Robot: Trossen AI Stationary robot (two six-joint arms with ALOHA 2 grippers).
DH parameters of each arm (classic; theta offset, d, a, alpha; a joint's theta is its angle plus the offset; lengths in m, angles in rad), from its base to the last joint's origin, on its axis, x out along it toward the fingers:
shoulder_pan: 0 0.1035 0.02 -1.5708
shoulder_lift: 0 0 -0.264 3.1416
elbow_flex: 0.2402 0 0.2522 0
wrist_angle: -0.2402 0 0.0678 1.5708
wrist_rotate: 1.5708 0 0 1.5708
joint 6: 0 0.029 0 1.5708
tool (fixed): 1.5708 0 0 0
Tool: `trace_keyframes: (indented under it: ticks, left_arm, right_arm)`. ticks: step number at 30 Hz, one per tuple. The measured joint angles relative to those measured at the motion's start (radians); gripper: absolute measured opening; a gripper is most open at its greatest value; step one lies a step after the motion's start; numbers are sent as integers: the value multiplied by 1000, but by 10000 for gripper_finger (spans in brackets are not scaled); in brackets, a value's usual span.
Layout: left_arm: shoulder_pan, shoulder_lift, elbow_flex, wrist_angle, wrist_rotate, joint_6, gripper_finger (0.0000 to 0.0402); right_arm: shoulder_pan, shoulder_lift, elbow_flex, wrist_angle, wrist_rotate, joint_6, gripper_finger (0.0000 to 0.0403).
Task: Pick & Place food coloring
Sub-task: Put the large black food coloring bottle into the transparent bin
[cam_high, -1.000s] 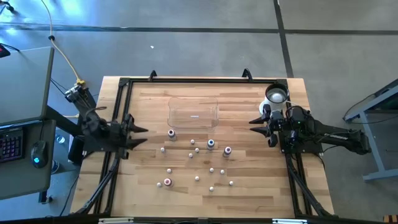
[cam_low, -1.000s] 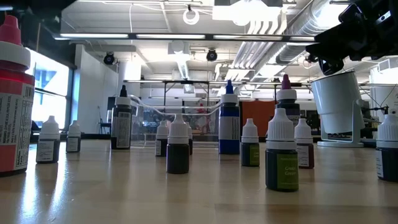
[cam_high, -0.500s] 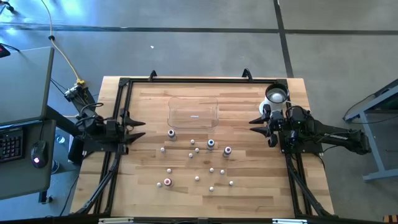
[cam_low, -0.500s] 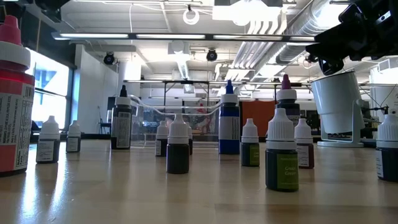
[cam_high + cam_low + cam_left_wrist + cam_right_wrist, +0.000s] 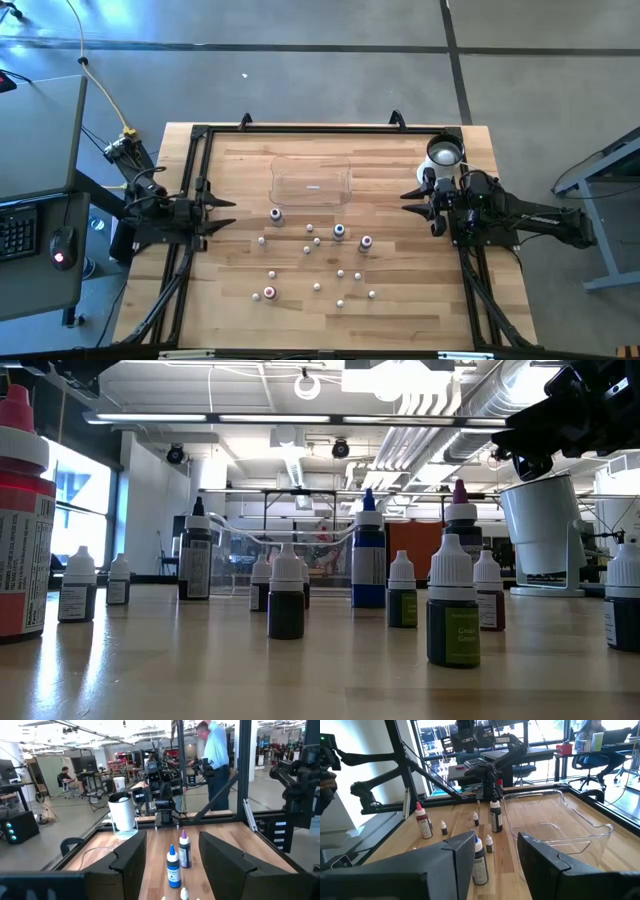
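Over a dozen food coloring bottles (image 5: pixel 317 262) stand upright on the wooden table's middle. Most are tiny and white-capped. Taller ones are a dark bottle (image 5: pixel 276 214), a blue one (image 5: pixel 339 231), a purple one (image 5: pixel 366 242) and a red one (image 5: pixel 268 293). My left gripper (image 5: pixel 228 212) hovers open at the table's left side, pointing at the bottles, with the blue bottle (image 5: pixel 173 867) ahead of it. My right gripper (image 5: pixel 404 202) hovers open at the right side, also facing them (image 5: pixel 495 845). Neither touches anything.
A clear shallow plastic tray (image 5: pixel 311 183) sits toward the far edge, just beyond the bottles. A white cup-like object (image 5: pixel 444 153) stands at the far right corner beside the right arm. A black frame (image 5: pixel 300 129) borders the table. People are in the room beyond (image 5: pixel 215 750).
My left gripper has shifted slightly toward the far edge and drawn back a little toward the left edge, staying open. The right arm and the bottles have kept still.
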Motion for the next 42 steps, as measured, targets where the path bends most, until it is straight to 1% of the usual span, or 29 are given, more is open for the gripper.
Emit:
trace_keyframes:
  ticks: [10,17,19,25,28,32,35,38,40,42]
  left_arm:
    - [0,0,0,-2,2,-2,179]
    - [0,0,0,-66,-8,-3,179]
    - [0,0,0,-91,-22,-41,179]
    - [0,0,0,-158,-110,-251,179]
    - [0,0,0,-172,-142,-292,179]
    - [0,1,0,-180,-147,-305,179]
    - [0,26,0,-180,-150,-316,179]
    - [0,83,0,-178,-164,-355,179]
    - [0,131,0,-165,-185,-375,179]
    - [0,188,0,-114,-237,-374,179]
  right_arm:
    - [0,0,0,0,0,0,142]
    - [0,0,0,0,0,0,142]
    - [0,0,0,0,0,0,142]
    - [0,0,0,0,0,0,142]
    - [0,0,0,0,0,0,142]
    - [0,0,0,0,0,0,142]
    - [0,0,0,0,0,0,142]
    - [0,0,0,0,0,0,142]
    - [0,0,0,0,0,0,142]
    - [0,0,0,0,0,0,142]
